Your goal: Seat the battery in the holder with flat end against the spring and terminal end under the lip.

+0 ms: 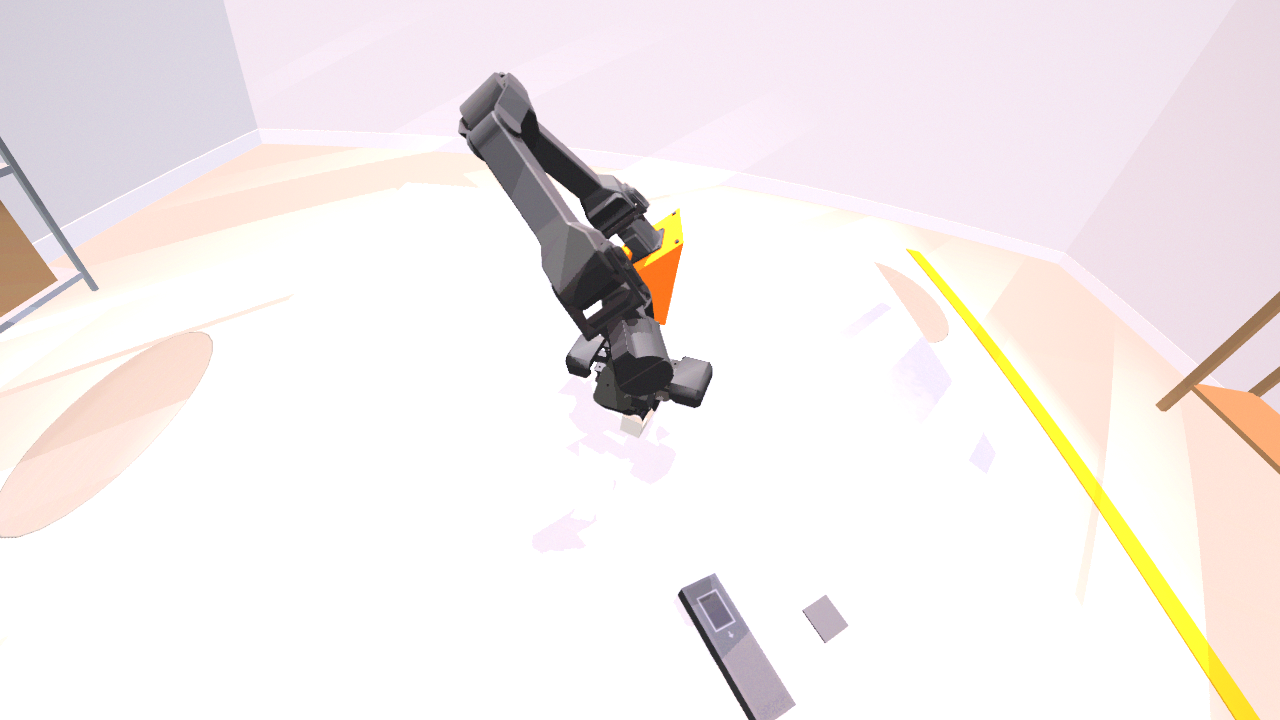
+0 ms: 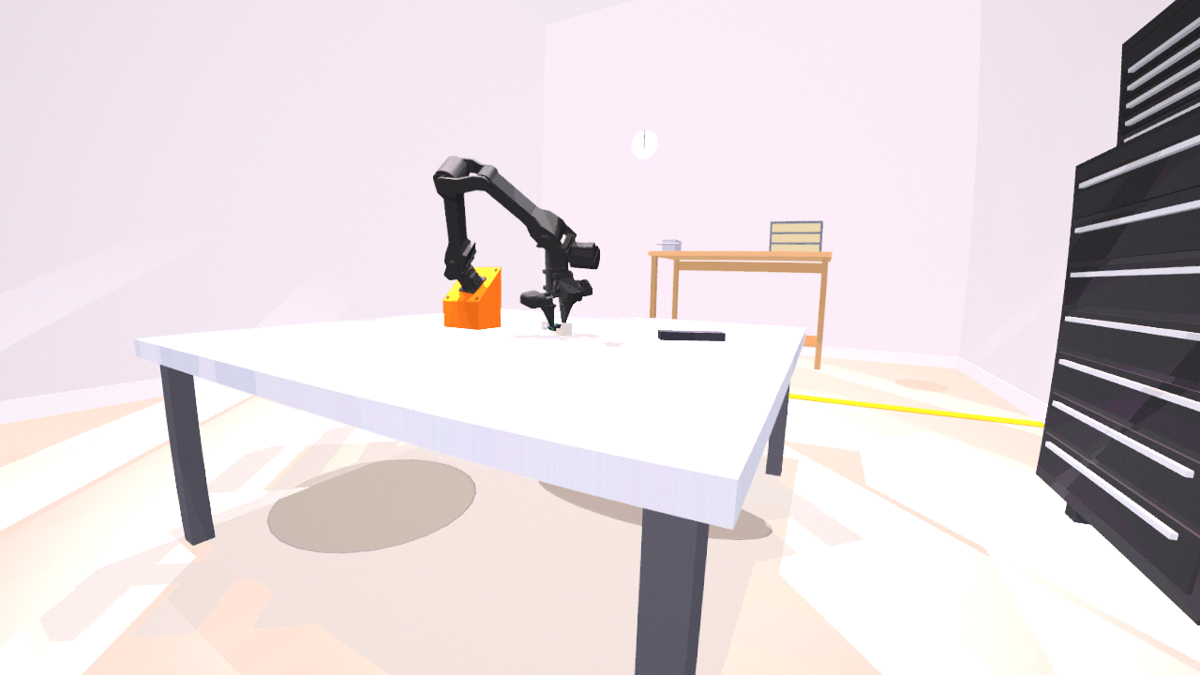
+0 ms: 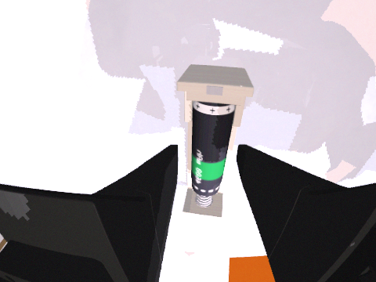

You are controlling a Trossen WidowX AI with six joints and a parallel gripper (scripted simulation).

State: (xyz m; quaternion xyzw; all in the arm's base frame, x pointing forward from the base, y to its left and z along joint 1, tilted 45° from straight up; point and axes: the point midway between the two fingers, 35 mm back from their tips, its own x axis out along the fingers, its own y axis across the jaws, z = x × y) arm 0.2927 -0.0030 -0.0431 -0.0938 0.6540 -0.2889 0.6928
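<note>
The battery (image 3: 211, 135), black with a green band, lies lengthwise in the beige holder (image 1: 634, 428) (image 2: 564, 329) (image 3: 215, 75) on the table. In the wrist view its plus-marked terminal end is under the lip, with the tip hidden. Its flat end meets the coil spring (image 3: 204, 201) at the holder's near end. It looks straight; whether it lies fully flat I cannot tell. My gripper (image 2: 558, 325) (image 3: 207, 152) is open, its fingers on either side of the battery, with a visible gap on both sides. In the top view the arm hides the fingertips and most of the holder.
The orange base block (image 1: 660, 288) (image 2: 472, 313) (image 3: 251, 270) of the arm stands behind the holder. A long dark device (image 1: 759, 673) (image 2: 691, 336) and a small grey square (image 1: 824, 617) lie on the table (image 2: 436, 402), away from the holder.
</note>
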